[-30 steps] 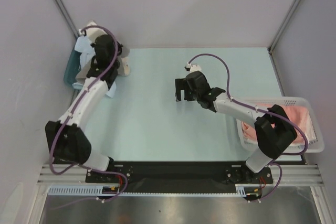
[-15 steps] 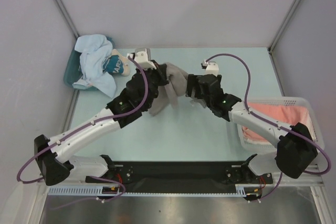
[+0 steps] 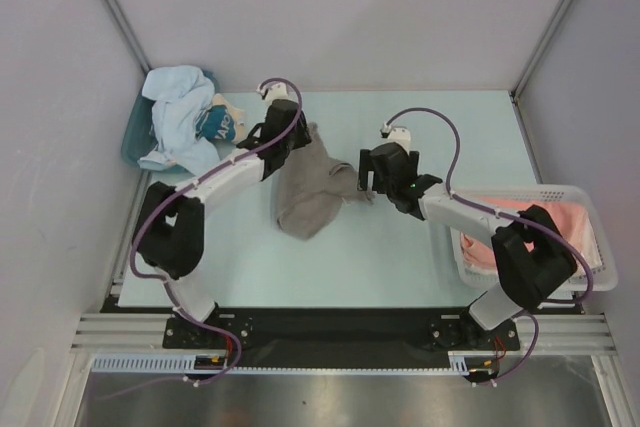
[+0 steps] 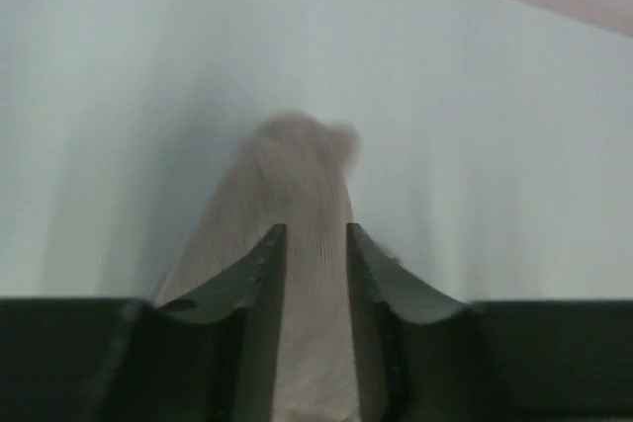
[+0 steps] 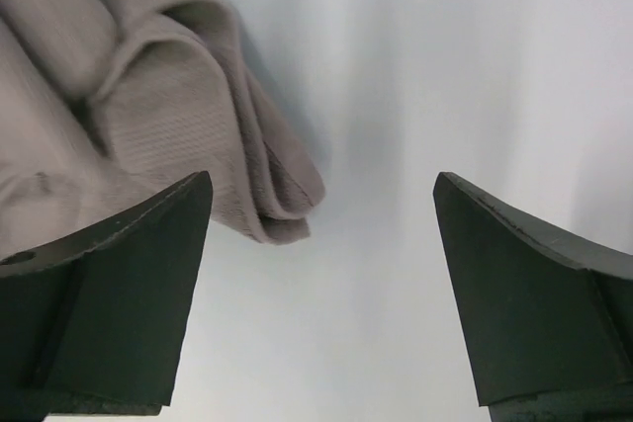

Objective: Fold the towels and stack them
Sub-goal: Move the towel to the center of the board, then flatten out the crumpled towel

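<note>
The crumpled grey terry-cloth towel (image 3: 310,187) lies in a loose heap on the pale teal table (image 3: 430,127), just to the 10 o'clock side of its middle. The left gripper (image 3: 288,139) sits at the heap's 11 o'clock corner. In its wrist view the fingers stand narrow with grey cloth running between them. I cannot tell whether they pinch it or only straddle it. The right gripper (image 3: 365,183) is at the heap's 3 o'clock edge with its fingers spread wide and nothing between them. A rolled hem of the towel lies just ahead of it, toward its own 10 o'clock.

The cloth looks soft, light and limp. It should drape and bunch rather than hold a shape, and its ribbed nap should keep it from slipping. Nothing about it is fragile. A grip mid-heap would probably catch several layers, so the better holds are two neighbouring corners or one single hem, pulled apart to flatten it.

The light blue terry towel (image 3: 178,119) is piled at the table's 10 o'clock corner. The salmon-pink towel (image 3: 565,219) rests in the white plastic lattice basket (image 3: 520,190) at 4 o'clock
</note>
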